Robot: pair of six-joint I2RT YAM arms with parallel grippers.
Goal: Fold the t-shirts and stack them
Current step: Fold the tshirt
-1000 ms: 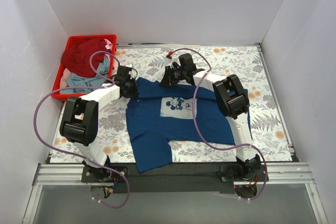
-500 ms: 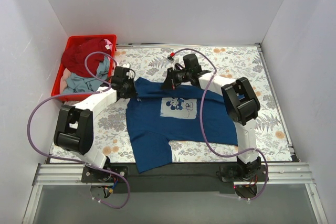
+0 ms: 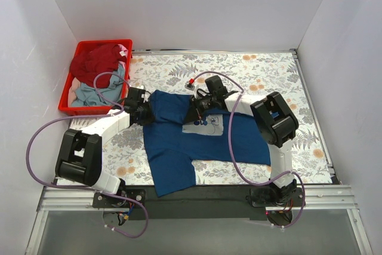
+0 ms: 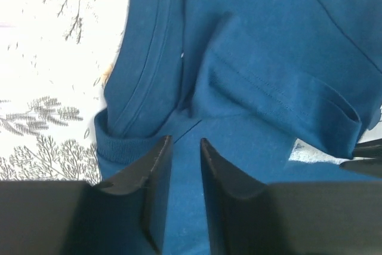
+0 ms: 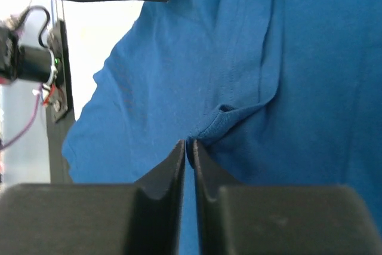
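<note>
Drawn back toward the near edge since a second ago, both the left gripper (image 3: 146, 114) and the right gripper (image 3: 194, 114), with the far edge of the navy t-shirt (image 3: 179, 147) pulled along and laid over its own chest. Partly hidden now at its upper left corner, the pale square cartoon-mouse print (image 3: 210, 125), fully bare a second ago.

Spread front-up on the flowered table (image 3: 268, 70), between the two arms, with a lobe of cloth running out toward the near left and the right side passing under the right arm. Deep even blue, soft, lightly creased, doubled along the far edge.

Seen from the left wrist: ribbed collar (image 4: 116, 147) curled just left of the fingertips, and a stitched hem slanting across a folded flap beyond them. Left gripper (image 4: 182, 141) narrowly parted, low over the cloth, blue showing through the slit, nothing seen pinched.

Seen from the right wrist: right gripper (image 5: 190, 143) all but closed, nipping a small pucker of the navy t-shirt (image 5: 310, 58) at its tips, with wrinkles fanning out from the pinch and a seam running up past it.

Heaped in the red crate (image 3: 67, 88) at the far left corner, well apart from the fold: the dark red t-shirt (image 3: 95, 64) on the far side, the pale grey-blue t-shirt (image 3: 95, 94) nearer, both crumpled and unfolded.
</note>
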